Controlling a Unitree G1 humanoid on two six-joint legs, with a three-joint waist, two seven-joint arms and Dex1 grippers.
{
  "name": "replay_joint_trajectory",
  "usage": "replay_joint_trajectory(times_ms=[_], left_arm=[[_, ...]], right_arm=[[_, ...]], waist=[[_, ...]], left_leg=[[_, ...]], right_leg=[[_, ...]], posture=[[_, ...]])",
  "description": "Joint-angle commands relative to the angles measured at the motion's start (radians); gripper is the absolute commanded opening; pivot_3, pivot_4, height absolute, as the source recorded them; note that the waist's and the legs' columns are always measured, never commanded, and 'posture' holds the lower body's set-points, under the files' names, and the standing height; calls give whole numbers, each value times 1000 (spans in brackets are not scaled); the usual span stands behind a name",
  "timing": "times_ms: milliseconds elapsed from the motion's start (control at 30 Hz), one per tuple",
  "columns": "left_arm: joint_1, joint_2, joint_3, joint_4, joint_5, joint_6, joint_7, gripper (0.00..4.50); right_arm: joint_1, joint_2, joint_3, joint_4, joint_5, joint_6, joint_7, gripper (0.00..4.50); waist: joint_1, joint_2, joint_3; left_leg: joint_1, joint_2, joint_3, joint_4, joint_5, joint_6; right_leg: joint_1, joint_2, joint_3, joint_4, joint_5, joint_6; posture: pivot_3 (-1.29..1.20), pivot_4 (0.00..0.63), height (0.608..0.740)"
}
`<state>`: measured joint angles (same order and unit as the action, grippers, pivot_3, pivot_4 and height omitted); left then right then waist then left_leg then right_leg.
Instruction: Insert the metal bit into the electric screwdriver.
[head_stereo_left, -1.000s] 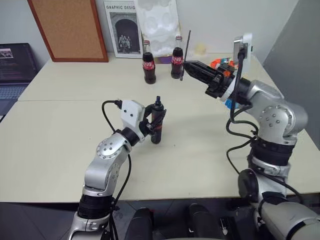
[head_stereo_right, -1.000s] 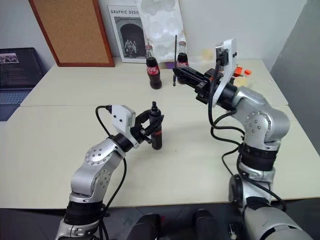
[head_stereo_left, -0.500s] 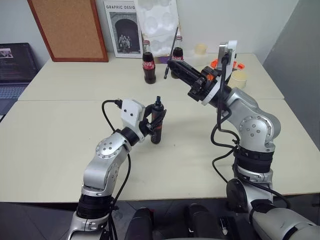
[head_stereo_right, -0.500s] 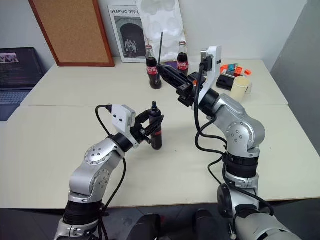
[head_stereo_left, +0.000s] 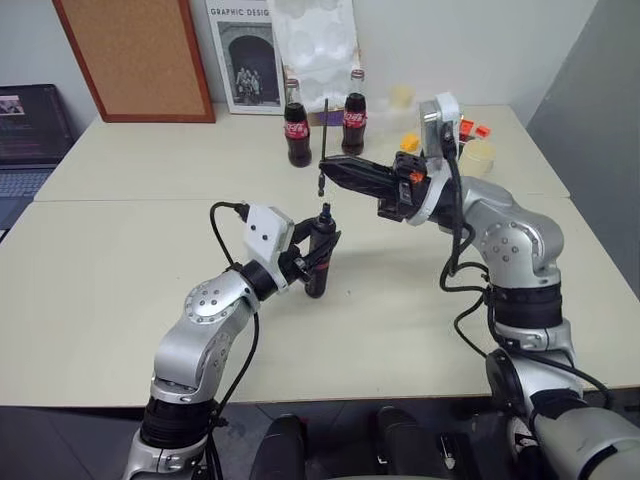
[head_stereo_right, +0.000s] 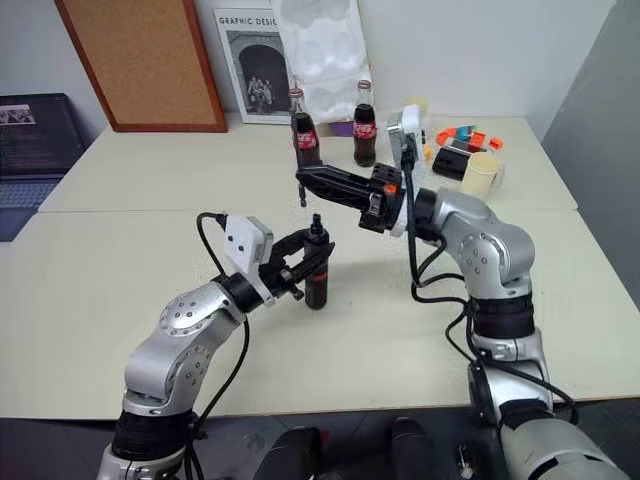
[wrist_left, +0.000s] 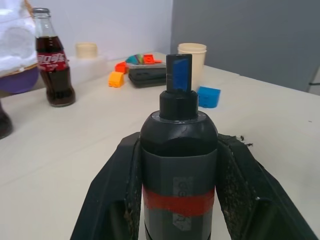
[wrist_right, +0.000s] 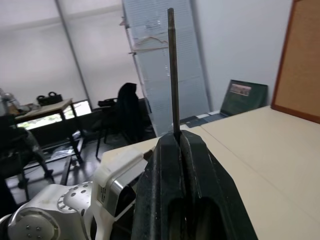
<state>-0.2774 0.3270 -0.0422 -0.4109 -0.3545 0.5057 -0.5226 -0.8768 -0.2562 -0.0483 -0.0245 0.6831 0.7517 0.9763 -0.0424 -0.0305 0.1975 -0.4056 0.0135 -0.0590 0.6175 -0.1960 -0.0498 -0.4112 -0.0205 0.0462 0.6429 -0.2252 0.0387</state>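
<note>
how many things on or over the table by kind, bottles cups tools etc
cola bottles: 2
cups: 2
screwdriver: 1
bit: 1
small bright blocks by the far cups: several, count unclear
total counted: 6

Pale beige table (head_stereo_left: 120, 290). Two dark glass cola bottles with red labels, (head_stereo_left: 297, 125) and (head_stereo_left: 354, 113), stand near far edge. Behind: cork pinboard with red-brown frame (head_stereo_left: 135, 55), black-and-white graphic design poster (head_stereo_left: 243, 55). Cream plastic cup (head_stereo_right: 481, 174) far right, beside small orange blocks (head_stereo_right: 464, 136). Open dark laptop (head_stereo_left: 28, 130) far left.
</note>
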Motion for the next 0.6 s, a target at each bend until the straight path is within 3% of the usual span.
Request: replay_joint_trajectory(times_ms=[33, 600], left_arm=[[20, 6, -25, -50, -34, 14, -29, 1673], [56, 8, -29, -119, -58, 47, -22, 1673]], right_arm=[[-34, -21, 19, 36, 12, -51, 91, 19], [-114, -69, 88, 287, -84, -194, 280, 19]], waist=[[0, 0, 0], [2, 0, 0]], left_leg=[[0, 0, 0, -1, 0, 0], [0, 0, 0, -5, 0, 0]], right_leg=[[0, 0, 0, 0, 0, 0], [-2, 0, -1, 0, -1, 3]], posture=[[0, 150, 740], [0, 150, 740]])
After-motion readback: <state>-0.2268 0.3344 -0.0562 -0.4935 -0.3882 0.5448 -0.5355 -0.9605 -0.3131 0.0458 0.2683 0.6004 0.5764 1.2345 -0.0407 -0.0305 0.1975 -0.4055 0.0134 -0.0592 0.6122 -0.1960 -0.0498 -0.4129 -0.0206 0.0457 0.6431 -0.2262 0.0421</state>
